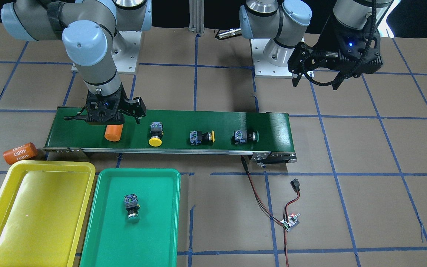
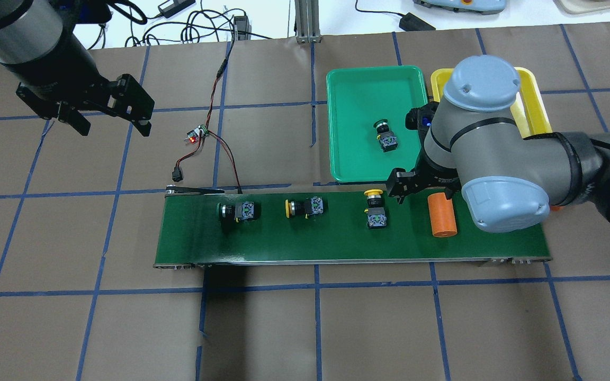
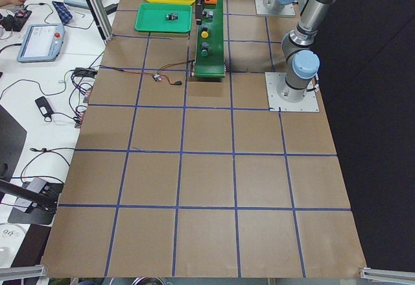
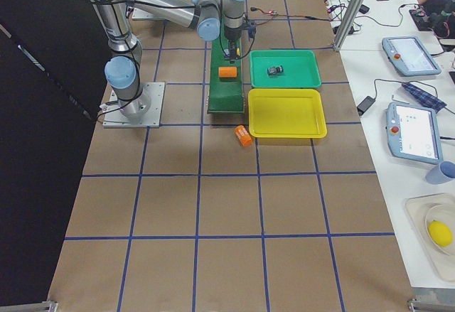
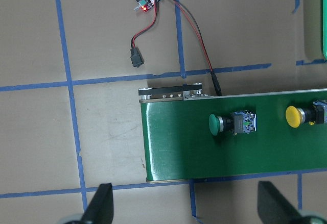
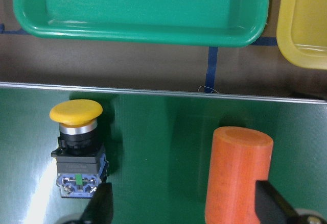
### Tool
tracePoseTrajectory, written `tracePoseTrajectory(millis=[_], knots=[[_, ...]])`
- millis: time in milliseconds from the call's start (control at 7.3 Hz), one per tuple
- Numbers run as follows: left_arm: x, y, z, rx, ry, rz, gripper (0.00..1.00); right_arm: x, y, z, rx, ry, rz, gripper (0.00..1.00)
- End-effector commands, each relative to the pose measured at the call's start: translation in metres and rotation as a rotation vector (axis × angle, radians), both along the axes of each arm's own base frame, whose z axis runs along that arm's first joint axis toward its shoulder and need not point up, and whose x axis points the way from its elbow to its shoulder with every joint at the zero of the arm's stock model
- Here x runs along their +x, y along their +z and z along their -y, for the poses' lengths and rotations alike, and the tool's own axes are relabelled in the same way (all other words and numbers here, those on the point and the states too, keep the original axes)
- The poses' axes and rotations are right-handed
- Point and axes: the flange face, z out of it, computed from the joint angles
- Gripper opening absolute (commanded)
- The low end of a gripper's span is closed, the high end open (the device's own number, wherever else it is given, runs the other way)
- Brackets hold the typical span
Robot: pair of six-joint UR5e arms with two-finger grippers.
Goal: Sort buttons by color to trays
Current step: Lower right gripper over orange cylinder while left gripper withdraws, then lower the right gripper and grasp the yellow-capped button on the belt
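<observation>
Three buttons lie on the dark-green conveyor belt [image 1: 184,122]: a green one [image 1: 246,137] [image 2: 236,210], a yellow one [image 1: 201,137] [image 2: 305,207] and another yellow one [image 1: 156,134] [image 2: 375,206] [image 6: 76,147]. A second green button [image 1: 132,207] [image 2: 386,136] lies in the green tray [image 1: 139,172]. The yellow tray [image 1: 50,165] beside it holds no button. My right gripper [image 1: 102,120] [image 6: 186,208] is open and empty, low over the belt between the yellow button and an orange cylinder [image 6: 237,173]. My left gripper [image 2: 113,126] [image 5: 185,206] is open and empty, high beyond the belt's other end.
The orange cylinder [image 1: 113,132] lies on the belt under my right gripper. A second orange cylinder [image 1: 20,153] lies on the table by the yellow tray's corner. A small controller board [image 1: 290,222] with red and black wires runs to the belt's end.
</observation>
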Motion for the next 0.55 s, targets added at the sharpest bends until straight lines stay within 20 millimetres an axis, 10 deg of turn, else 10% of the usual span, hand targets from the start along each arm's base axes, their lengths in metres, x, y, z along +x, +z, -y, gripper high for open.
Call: tracePoseTrajectory(millis=[0, 411], knots=[[0.000, -0.002, 0.012, -0.048, 0.002, 0.000, 1.00, 0.000, -0.002, 0.001, 0.002, 0.002, 0.000, 0.97], [-0.007, 0.016, 0.009, -0.028, 0.075, -0.004, 1.00, 0.000, -0.016, -0.008, 0.028, 0.001, 0.000, 0.96]])
